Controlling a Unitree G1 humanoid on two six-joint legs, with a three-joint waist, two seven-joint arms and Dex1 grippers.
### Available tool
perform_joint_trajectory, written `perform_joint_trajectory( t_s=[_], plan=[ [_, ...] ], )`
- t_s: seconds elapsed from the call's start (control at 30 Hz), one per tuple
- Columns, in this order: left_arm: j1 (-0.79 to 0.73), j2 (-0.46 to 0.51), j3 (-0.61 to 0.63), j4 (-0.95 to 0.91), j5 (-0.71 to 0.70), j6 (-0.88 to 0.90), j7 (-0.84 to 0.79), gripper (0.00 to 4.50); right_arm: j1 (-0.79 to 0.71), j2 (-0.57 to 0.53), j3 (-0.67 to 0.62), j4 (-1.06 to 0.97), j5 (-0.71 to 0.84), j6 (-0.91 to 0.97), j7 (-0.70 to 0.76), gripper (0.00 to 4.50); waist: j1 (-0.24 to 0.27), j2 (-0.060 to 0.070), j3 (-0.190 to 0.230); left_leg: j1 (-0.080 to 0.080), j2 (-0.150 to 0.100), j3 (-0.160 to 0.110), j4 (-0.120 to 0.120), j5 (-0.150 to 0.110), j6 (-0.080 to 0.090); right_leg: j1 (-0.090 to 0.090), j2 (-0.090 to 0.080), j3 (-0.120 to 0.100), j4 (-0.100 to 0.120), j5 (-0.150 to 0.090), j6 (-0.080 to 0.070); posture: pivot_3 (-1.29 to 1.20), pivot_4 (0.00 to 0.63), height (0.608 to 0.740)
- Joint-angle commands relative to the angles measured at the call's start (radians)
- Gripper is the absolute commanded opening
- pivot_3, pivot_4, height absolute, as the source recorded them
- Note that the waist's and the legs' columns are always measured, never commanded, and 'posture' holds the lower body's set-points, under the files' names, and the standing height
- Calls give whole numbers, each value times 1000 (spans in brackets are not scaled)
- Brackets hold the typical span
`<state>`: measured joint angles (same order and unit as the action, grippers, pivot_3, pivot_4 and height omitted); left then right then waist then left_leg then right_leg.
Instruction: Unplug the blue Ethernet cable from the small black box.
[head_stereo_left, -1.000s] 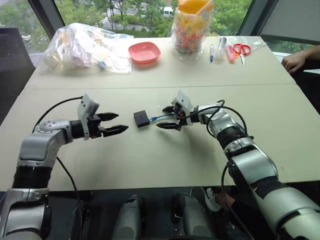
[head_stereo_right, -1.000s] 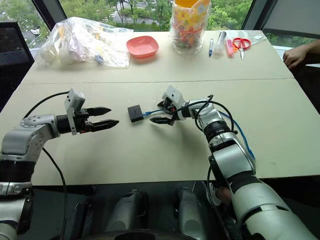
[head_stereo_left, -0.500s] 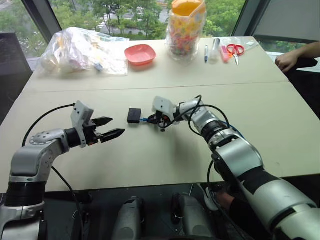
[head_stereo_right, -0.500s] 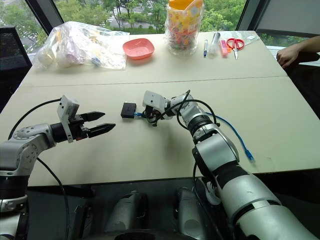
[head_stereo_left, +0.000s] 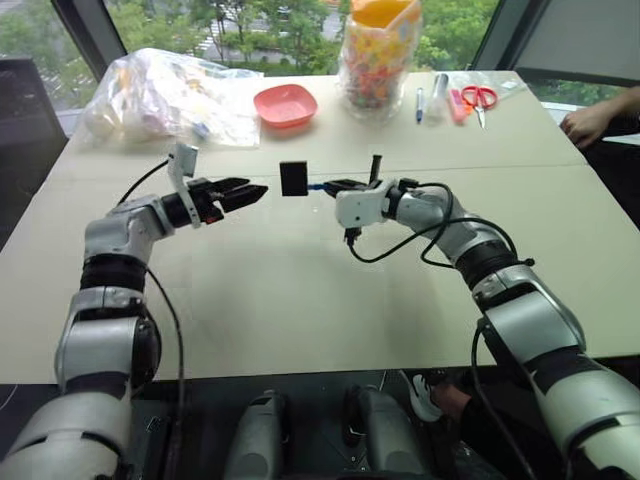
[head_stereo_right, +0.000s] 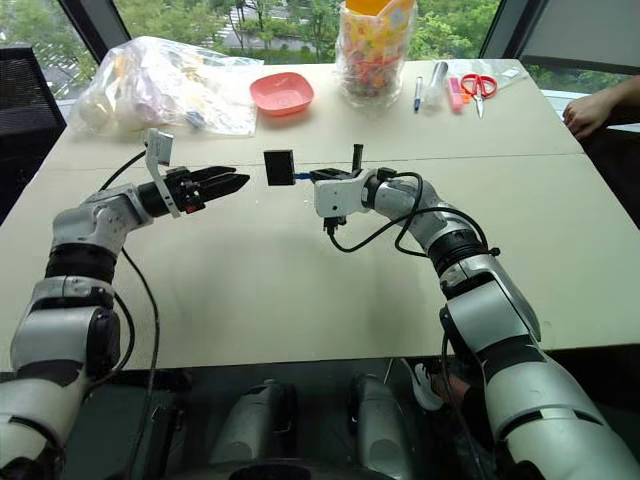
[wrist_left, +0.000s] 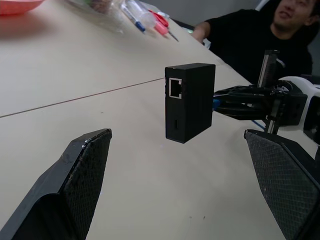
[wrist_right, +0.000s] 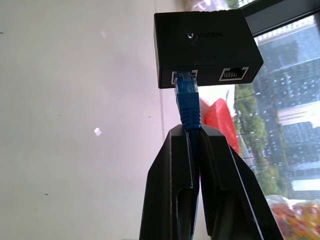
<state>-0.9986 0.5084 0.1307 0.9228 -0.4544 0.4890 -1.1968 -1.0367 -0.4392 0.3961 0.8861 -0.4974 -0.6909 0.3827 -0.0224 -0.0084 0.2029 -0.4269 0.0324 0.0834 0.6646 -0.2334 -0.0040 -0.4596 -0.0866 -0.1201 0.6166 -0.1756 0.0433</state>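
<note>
The small matte black box (head_stereo_left: 294, 178) hangs clear of the beige desk (head_stereo_left: 300, 300), carried on the bright blue Ethernet cable (wrist_right: 189, 107) that the right claw (head_stereo_left: 335, 185) pinches just behind the plug. The left claw (head_stereo_left: 247, 190), its fingers spread wide, faces the box from the other side, with a bare gap of air between them. Below and in front of both claws the desk top lies bare. Behind them stand a crumpled clear plastic bag (head_stereo_left: 170, 95), a shallow pink bowl (head_stereo_left: 286, 104) and a clear jar of coloured pieces (head_stereo_left: 378, 60), well apart from the box. A loose black wire (head_stereo_left: 400, 240) droops under the right wrist.
</note>
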Motion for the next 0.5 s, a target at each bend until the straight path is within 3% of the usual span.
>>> perform_joint_trajectory(
  t_s=[0.03, 0.27, 0.37, 0.5],
  plan=[
    [-100, -26, 17, 138, 20, -48, -76, 4500, 15, -15, -35, -121, 26, 9, -5, 31, -3, 0, 0, 0, 0, 0, 0, 0, 0, 0, 0, 0, 0, 0, 0, 0, 150, 740],
    [-241, -93, 93, 308, 18, -88, -50, 4500, 94, -27, -69, -305, 81, 91, 57, 31, 1, -1, 0, 0, 0, -1, 0, 0, 0, 0, 1, 0, 1, 0, 0, 0, 150, 740],
    [-258, -106, 104, 330, 36, -81, -77, 3579, 129, -37, -74, -374, 83, 132, 74, 0, 3, -1, 0, 0, 0, -1, 0, 0, 0, 0, 0, 0, 1, 0, 0, 0, 150, 740],
    [-261, -109, 97, 328, 53, -58, -150, 1833, 160, -42, -83, -430, 87, 170, 88, 0, 4, -1, 1, 0, 0, -1, 0, 0, 0, 0, 0, 0, 1, 0, 0, 0, 150, 740]
  ],
)
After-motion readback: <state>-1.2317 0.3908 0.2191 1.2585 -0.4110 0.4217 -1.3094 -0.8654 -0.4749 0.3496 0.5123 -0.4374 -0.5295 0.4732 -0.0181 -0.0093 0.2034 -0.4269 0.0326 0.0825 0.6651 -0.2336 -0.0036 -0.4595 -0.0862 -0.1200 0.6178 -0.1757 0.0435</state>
